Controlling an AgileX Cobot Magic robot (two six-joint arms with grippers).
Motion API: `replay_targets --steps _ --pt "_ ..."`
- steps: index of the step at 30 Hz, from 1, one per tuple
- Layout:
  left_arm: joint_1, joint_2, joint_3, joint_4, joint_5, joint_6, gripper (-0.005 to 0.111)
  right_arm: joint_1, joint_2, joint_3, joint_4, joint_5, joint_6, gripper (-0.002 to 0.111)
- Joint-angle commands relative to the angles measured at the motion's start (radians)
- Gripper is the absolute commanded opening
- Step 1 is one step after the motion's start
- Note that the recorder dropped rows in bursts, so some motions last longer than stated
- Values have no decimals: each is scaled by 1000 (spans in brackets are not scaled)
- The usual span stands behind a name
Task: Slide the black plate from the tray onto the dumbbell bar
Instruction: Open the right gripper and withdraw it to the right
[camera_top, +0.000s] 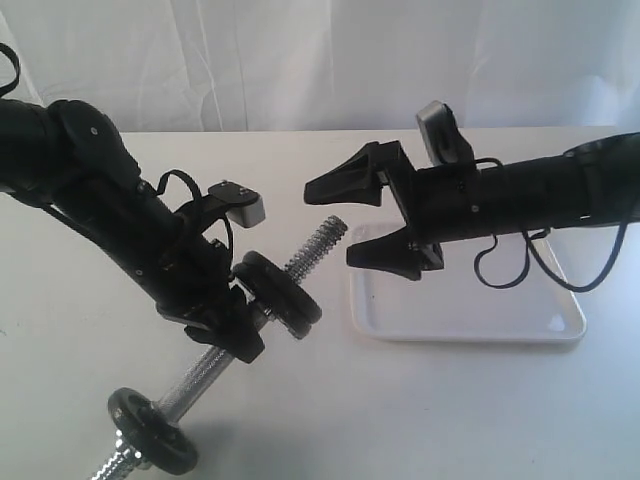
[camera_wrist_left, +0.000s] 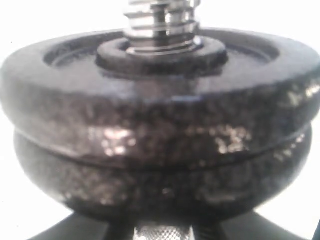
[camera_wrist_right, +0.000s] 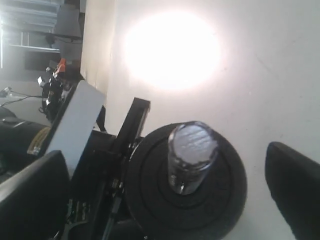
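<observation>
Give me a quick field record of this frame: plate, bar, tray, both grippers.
black plate: on the dumbbell bar, stacked against a second disc
dumbbell bar: tilted, threaded end up
tray: white, right of the bar
left gripper: shut on the bar
right gripper: open, holding nothing

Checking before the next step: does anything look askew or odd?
Only the dumbbell bar: the left gripper holds it tilted, threaded end up, with two black plates stacked on it. Nothing looks damaged.
</observation>
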Motion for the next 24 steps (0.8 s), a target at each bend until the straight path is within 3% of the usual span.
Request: replay_targets --steps 1,6,9,11,19,21,24 --pt "-2 -63 -24 -277 48 -2 0 -67 -10 -2 -20 -13 -3 105" --pt "-2 -63 -24 -269 57 13 0 -135 -10 -3 -10 23 32 103" --pt "-2 -63 -24 -246 59 13 0 -174 -10 -3 32 73 45 93" --pt "-2 -63 -24 -231 61 13 0 -197 -10 -3 68 111 45 81" --pt "-2 -63 -24 -216 92 70 0 -238 -10 -3 155 124 16 7" --pt "-2 -63 -24 -216 92 70 0 -238 -17 -3 155 124 16 0" --pt "-2 -63 -24 -214 99 70 0 -238 -38 -3 155 124 16 0"
